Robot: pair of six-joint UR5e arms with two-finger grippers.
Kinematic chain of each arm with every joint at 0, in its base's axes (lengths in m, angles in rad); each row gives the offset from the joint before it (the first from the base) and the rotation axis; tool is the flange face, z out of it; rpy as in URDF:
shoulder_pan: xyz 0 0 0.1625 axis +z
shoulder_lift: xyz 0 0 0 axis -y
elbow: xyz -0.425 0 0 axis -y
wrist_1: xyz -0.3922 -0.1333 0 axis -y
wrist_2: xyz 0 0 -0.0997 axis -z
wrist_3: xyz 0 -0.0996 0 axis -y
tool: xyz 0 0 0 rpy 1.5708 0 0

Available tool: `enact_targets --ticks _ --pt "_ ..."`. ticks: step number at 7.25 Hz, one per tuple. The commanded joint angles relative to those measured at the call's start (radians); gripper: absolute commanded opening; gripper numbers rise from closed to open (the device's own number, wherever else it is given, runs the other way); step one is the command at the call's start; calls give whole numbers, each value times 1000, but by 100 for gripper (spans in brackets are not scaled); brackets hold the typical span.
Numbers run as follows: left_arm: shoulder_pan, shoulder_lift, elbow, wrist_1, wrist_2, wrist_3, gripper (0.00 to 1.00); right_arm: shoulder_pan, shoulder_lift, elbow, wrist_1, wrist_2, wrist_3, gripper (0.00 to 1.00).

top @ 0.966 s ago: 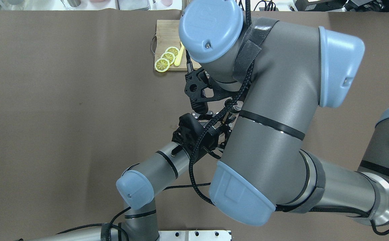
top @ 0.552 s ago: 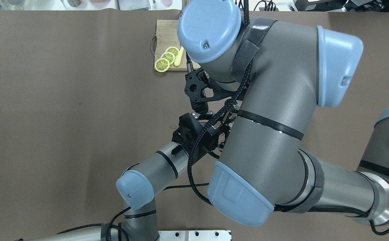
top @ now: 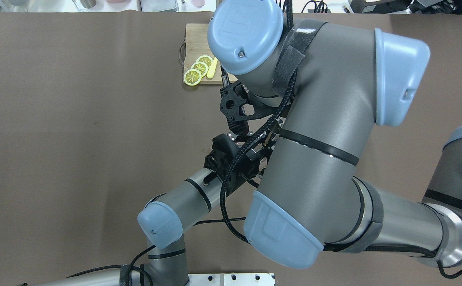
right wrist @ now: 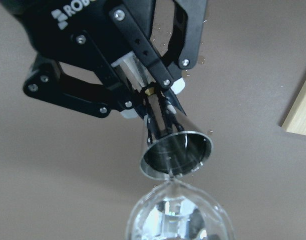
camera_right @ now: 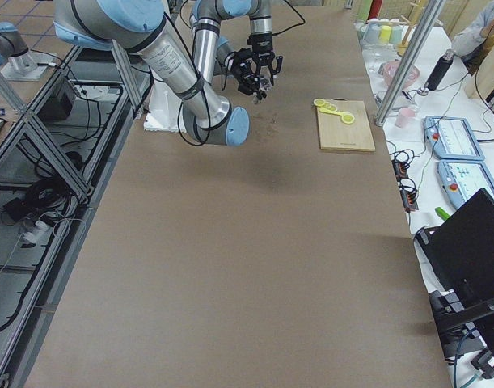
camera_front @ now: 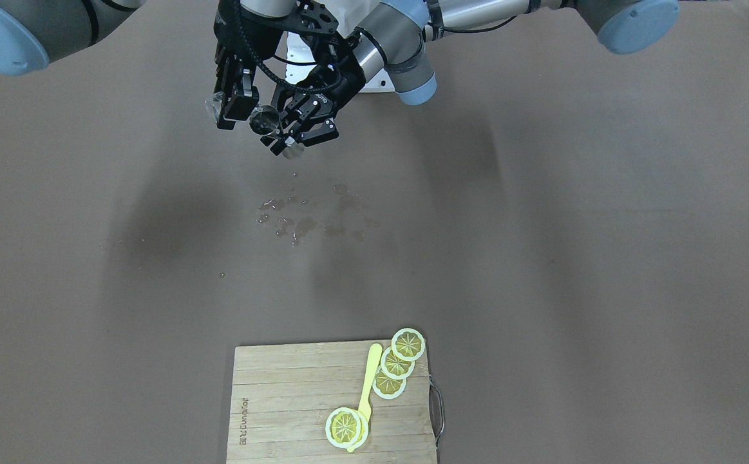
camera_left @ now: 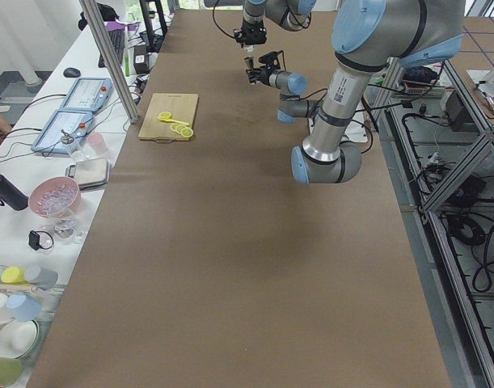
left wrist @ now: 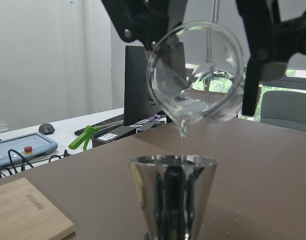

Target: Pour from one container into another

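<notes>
Pouring a thin stream (left wrist: 183, 142) from the tilted clear glass (left wrist: 193, 100) into the steel jigger (left wrist: 173, 195) directly beneath, both aloft over the desk (camera_front: 541, 258). Gripped firmly: glass in the right tool (left wrist: 199, 60), jigger by its waist in the left tool (right wrist: 151, 90). Kept upright with rim close under lip, likely to catch so narrow a flow. Showing little water in the glass; hiding the jigger's level. Lying wet below, spatter (camera_front: 310, 219), probably from misses.
</notes>
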Motion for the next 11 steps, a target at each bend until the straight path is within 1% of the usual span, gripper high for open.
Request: enact_targets --ticks 1,4,5,6,7,8,9,10,11 --pt "0 0 0 -1 1 0 0 2 4 3 -2 1 -3 0" --pt "0 0 1 -1 3 0 0 9 -7 52 -2 11 -3 0" --pt "-2 0 0 -1 3 0 0 12 -25 87 -2 15 -1 0" --pt "-2 0 -3 1 3 0 0 30 -68 151 0 49 -1 0" --pt "-2 0 -3 1 6 0 0 73 -112 202 9 111 -1 0" --pt "-2 0 -5 -1 6 0 0 112 -128 216 23 152 -1 0" --pt "-2 0 -6 1 7 0 0 174 -170 220 94 232 -3 0" --pt "-2 2 -8 1 7 0 0 246 -250 230 200 320 -13 0" --pt "-3 2 -9 1 9 0 0 303 -314 230 284 391 -44 0"
